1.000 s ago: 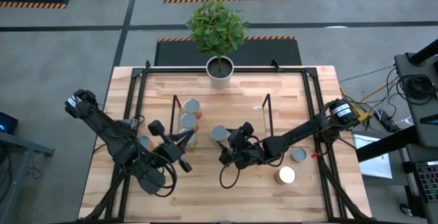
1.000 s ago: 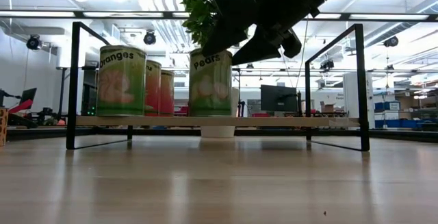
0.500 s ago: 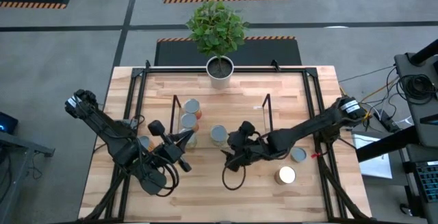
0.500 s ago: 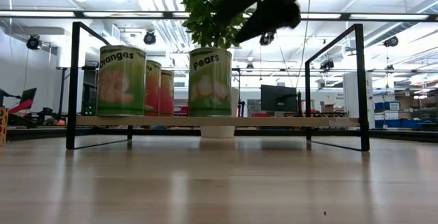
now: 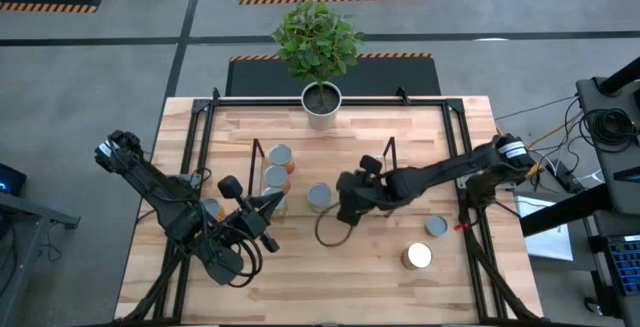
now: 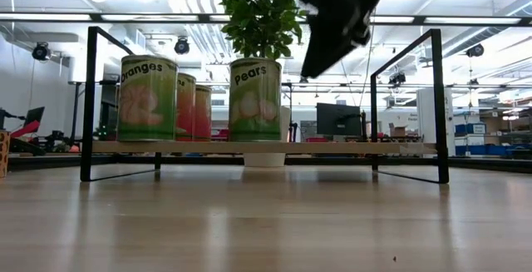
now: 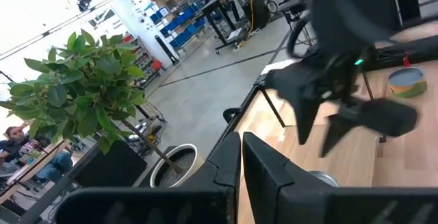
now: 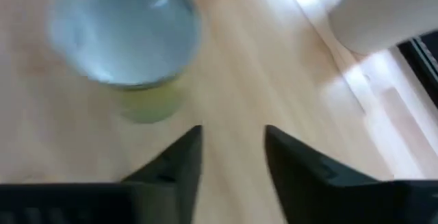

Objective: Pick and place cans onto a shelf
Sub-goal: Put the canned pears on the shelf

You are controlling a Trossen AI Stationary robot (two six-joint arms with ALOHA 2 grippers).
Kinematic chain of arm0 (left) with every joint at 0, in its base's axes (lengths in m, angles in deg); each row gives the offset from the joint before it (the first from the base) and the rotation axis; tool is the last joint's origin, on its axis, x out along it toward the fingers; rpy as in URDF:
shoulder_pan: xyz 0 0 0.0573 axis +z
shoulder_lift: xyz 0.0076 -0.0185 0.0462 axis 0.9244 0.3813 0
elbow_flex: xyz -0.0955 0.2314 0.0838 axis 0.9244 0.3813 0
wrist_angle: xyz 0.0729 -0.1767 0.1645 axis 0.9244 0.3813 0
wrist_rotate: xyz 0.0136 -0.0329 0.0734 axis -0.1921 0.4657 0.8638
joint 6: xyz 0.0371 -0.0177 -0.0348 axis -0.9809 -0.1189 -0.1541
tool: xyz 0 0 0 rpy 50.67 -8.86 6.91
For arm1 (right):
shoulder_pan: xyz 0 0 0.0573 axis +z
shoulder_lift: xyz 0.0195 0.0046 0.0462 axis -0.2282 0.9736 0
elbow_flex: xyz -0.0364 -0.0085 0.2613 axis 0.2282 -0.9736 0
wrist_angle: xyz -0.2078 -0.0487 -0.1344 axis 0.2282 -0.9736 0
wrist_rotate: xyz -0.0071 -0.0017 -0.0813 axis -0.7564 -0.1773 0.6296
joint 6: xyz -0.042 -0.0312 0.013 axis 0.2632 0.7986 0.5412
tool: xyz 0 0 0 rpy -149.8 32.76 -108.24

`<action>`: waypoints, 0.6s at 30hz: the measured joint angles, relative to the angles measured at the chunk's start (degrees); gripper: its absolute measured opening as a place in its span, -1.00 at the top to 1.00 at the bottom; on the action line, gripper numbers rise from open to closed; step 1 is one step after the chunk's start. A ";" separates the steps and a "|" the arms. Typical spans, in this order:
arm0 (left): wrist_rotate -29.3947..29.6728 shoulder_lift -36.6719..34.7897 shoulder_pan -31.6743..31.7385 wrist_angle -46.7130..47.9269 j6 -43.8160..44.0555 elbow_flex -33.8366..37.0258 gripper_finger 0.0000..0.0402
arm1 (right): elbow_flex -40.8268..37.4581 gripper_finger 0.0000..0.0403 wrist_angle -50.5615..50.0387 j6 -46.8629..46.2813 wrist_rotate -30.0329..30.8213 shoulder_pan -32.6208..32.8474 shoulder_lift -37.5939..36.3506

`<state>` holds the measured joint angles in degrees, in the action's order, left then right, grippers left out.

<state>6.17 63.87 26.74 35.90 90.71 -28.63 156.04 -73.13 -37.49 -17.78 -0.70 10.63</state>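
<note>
Hovering my right end effector (image 5: 343, 210), fingers parted and empty, beside the green-labelled pears can (image 5: 319, 196) already on the wood-and-wire shelf (image 5: 390, 162) mid-frame, I judge I must next push that can over toward the others; left end effector (image 5: 272, 205) stays clenched.

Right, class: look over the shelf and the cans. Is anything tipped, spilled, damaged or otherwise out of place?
Nothing stands out. The cans on the shelf stand upright: the oranges can, the pears can and those behind. Three cans wait upright on the table. No spills or dents show.
</note>
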 joint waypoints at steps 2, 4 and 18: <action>0.00 0.00 0.00 0.08 -0.02 0.00 1.00 | -1.20 0.51 1.25 0.21 0.01 -1.50 0.68; 0.00 0.00 0.00 0.31 -0.02 0.00 1.00 | -1.83 0.70 3.12 0.27 -0.01 -2.52 1.47; 0.00 0.00 0.02 0.92 -0.02 0.00 1.00 | -1.99 0.94 18.94 4.34 -5.64 -1.57 3.01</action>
<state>6.17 63.87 26.77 36.81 90.69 -28.63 154.04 -54.19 -33.15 -23.42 -2.26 13.65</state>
